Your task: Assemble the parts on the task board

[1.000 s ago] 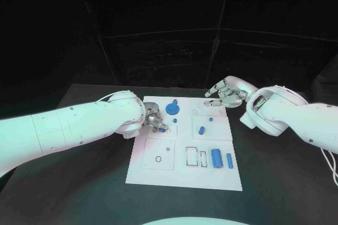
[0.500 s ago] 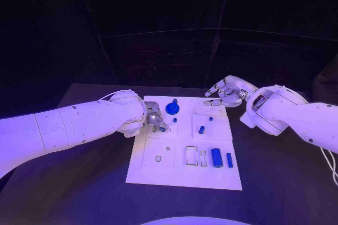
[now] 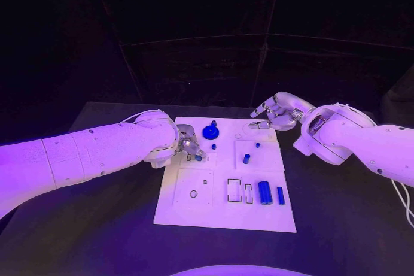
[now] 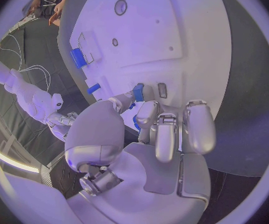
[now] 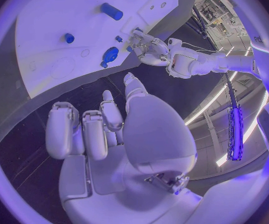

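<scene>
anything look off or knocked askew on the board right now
Nothing stands out. The task board lies flat on the table, the blue parts rest tidily on it, and the left hand holds one small blue piece over it.

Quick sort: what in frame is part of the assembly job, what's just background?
Job:
- task board
- small blue part pinched by the left hand
- round blue part
- large blue cylinder and thin blue cylinder
- blue peg
- right hand, holding nothing, beside the board's far corner

Background:
- black table
- cables at the table's right edge
</scene>
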### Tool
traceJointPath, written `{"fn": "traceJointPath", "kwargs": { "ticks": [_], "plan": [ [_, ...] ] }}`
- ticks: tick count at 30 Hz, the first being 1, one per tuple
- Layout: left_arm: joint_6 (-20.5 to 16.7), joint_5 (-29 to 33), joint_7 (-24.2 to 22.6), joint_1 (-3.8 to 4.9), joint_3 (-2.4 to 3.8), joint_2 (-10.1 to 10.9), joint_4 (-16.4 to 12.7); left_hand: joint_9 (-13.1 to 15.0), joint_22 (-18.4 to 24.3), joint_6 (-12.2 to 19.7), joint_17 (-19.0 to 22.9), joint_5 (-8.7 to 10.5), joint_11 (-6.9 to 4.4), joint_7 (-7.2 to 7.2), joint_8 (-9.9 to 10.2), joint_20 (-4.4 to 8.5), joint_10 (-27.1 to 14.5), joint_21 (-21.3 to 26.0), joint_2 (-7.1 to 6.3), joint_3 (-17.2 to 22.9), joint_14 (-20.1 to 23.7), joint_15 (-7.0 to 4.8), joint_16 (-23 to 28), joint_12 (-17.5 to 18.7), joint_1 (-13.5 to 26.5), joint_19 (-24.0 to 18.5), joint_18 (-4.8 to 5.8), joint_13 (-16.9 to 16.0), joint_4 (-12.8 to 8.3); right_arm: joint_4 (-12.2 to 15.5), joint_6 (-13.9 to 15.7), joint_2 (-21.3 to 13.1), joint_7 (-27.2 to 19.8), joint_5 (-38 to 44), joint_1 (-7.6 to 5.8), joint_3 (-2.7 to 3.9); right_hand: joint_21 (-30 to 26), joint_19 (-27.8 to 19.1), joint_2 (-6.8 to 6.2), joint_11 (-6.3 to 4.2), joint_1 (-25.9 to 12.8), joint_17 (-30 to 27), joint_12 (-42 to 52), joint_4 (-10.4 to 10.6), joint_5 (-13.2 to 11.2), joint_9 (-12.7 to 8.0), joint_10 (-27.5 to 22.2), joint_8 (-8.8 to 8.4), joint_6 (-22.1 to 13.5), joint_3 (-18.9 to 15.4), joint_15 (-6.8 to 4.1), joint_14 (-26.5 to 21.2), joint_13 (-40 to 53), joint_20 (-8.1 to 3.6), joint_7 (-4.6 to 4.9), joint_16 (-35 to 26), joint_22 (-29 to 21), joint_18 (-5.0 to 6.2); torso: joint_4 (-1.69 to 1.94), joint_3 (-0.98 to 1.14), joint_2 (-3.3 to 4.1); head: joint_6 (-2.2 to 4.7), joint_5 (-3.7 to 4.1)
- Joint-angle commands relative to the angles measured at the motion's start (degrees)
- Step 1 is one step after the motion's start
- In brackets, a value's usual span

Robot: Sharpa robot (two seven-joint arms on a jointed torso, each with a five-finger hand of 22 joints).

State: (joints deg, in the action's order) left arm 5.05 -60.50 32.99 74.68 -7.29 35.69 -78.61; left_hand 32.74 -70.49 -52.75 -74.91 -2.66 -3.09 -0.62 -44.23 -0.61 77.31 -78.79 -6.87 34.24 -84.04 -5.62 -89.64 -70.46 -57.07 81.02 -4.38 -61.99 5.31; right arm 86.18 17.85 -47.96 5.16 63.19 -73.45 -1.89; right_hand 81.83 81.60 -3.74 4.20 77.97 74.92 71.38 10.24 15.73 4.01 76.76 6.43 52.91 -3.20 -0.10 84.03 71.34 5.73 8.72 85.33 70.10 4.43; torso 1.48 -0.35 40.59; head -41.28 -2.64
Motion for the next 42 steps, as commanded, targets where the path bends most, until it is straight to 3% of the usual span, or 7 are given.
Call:
{"fn": "traceJointPath", "kwargs": {
  "ticks": [1, 20, 29, 42],
  "plan": [
    [1.1, -0.2, 0.5, -0.09, -0.06, 0.0, -0.3, 0.0, 0.0, -0.4, -15.1, -0.30, 0.07, -0.08, -0.2, 0.02, 0.4, -0.4, 0.14, -0.2, -6.0, -0.32, -0.4, -0.2, 0.6, 0.4, 0.34, 0.0, 0.1, 0.0, -0.3, 0.1, -0.4, 0.2, -0.11, 0.03, -0.3, -0.3, 0.33, -0.34, -0.4, 5.8, 0.0, 0.1, 0.2, 0.0, 0.0, 0.39, 0.3, -0.3, -0.48, 3.8, 0.0, -0.28, 0.14, -0.1, -0.1, -0.54, 0.04, -0.03, -0.01, 0.03, -0.01],
    [0.7, -0.2, 0.7, -0.09, -0.05, -0.2, 0.1, 0.1, -0.9, -1.0, -15.1, -0.31, -0.08, 0.07, -0.8, 0.21, 0.9, -0.8, 0.10, -1.2, -6.0, -0.48, -0.4, -0.7, 4.7, 0.8, 0.51, -0.4, 2.5, -0.3, -0.1, 0.1, -0.3, 0.2, -0.11, 0.03, -0.5, -0.4, 0.38, -0.33, -1.6, 5.7, 0.0, 1.3, 1.3, 0.0, -0.1, 0.64, 0.1, -1.6, -0.49, 3.8, -0.3, -0.30, 0.13, -0.3, -0.4, -0.49, 0.00, 0.01, 0.02, 0.06, 0.04],
    [0.6, -0.2, 0.7, -0.09, -0.04, -0.2, 0.1, 0.2, -1.3, -1.3, -15.1, -0.27, -0.04, 0.06, -1.2, 0.20, 1.1, -1.0, -0.74, -6.6, -6.0, -0.45, -0.4, -0.9, 8.4, 1.0, 0.57, -0.4, 5.2, -0.4, -0.1, 0.1, -0.3, 0.2, -0.11, 0.03, -0.7, -0.5, 0.29, -0.32, -2.4, 5.4, -0.3, 2.2, 2.0, 0.0, -0.3, 0.82, 0.0, -2.8, -0.49, 3.8, -0.7, -0.30, 0.13, -0.6, -0.8, -0.41, 0.05, -0.01, -0.02, 0.11, 0.12],
    [0.0, -0.2, 0.7, 0.00, 0.06, 0.5, -0.9, 0.1, -1.5, -1.2, -15.1, -0.31, -0.18, 0.21, -1.4, 0.33, 1.1, -1.0, -0.05, -13.1, -6.0, -0.58, -0.4, -1.0, 8.0, 1.0, 0.58, -0.3, 6.6, -0.7, 0.1, 0.2, -0.4, 0.2, -0.11, 0.03, -0.9, -0.6, 0.31, -0.28, -3.6, 5.3, -0.2, 3.6, 1.7, 0.0, -0.4, 1.04, -0.1, -4.5, -0.47, 3.8, -0.8, -0.29, 0.16, -0.7, -1.0, -0.37, 0.01, -0.02, -0.02, 0.19, 0.22]
  ]
}}
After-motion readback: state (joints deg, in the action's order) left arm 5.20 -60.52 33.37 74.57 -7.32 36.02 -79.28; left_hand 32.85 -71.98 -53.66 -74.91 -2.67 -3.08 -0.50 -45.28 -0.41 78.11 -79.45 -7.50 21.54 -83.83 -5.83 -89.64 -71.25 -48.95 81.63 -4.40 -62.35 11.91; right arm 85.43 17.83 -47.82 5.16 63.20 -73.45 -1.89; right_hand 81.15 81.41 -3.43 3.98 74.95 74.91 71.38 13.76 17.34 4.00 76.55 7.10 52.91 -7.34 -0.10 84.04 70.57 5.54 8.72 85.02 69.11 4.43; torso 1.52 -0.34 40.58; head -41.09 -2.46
